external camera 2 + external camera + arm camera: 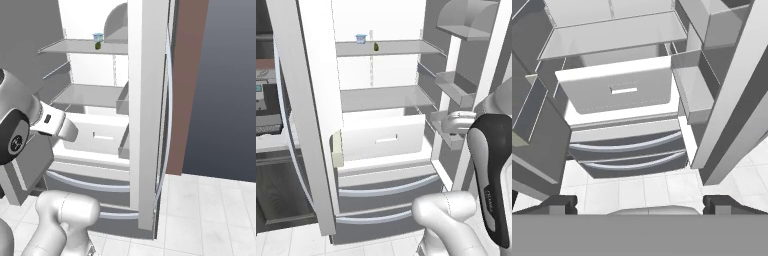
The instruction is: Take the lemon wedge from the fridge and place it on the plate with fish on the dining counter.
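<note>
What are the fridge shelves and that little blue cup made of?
The fridge shelves look like smooth grey plastic or frosted glass; their flat, slightly see-through sheen leaves it open. The pale blue cup looks like matte plastic, but it is too small to be sure. The lemon wedge sits beside it.

Flat, even rendered light brightens the white inside of the tall stainless-steel fridge (381, 75), with soft shelf shadows, no glare or blur.

A home kitchen is showing here: a fridge (381, 125) is standing with both doors open, white tile flooring (637, 187) is running beneath it, and a countertop appliance (266, 107) is sitting on dark cabinets (281, 190).
</note>
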